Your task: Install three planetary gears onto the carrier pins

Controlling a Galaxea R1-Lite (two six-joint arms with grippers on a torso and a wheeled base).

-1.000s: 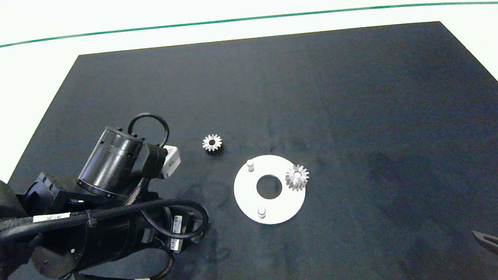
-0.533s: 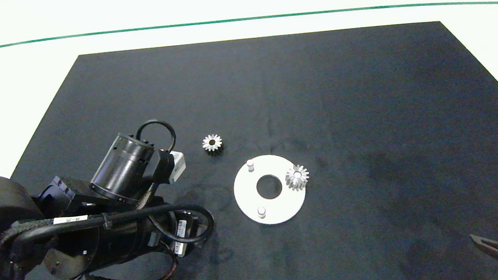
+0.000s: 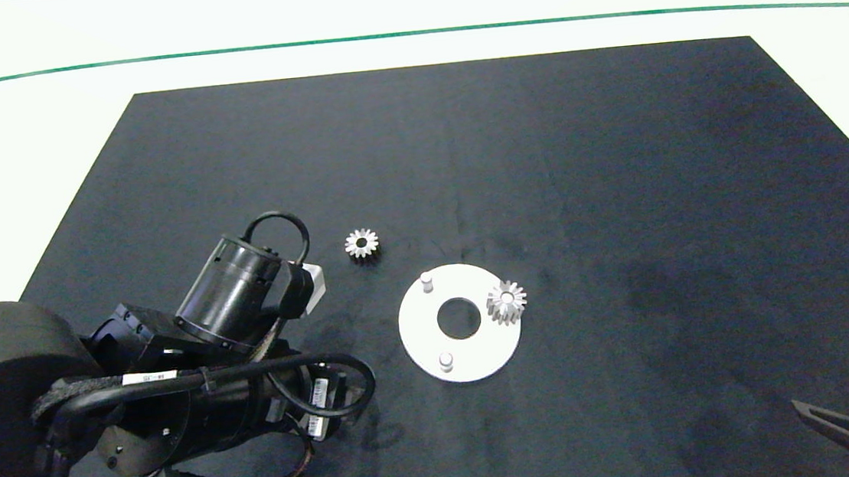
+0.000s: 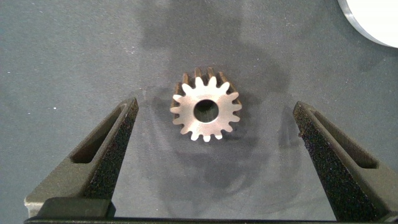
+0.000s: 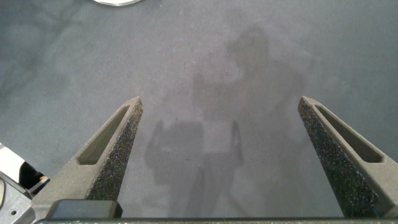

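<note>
My left claw (image 4: pixel 214 124) gapes wide, empty, one gear (image 4: pixel 206 112) lying between its fingers, untouched. My right claw (image 5: pixel 224 124) gapes empty too. Gears: two. Pins: two bare.

Robotics lab or test bench, by all signs. Plain white desk (image 3: pixel 17 151) with a thin green line (image 3: pixel 407 35) across its far part. Large black mat (image 3: pixel 619 175) laid flat as a work surface, faintly smudged. Small machine parts set out on it: white disc (image 3: pixel 417 331) with pegs, loose silver gears (image 3: pixel 361 243). Dark cabled robot arm (image 3: pixel 174 368) reaching in over the mat. Nothing domestic or commercial anywhere in view.
</note>
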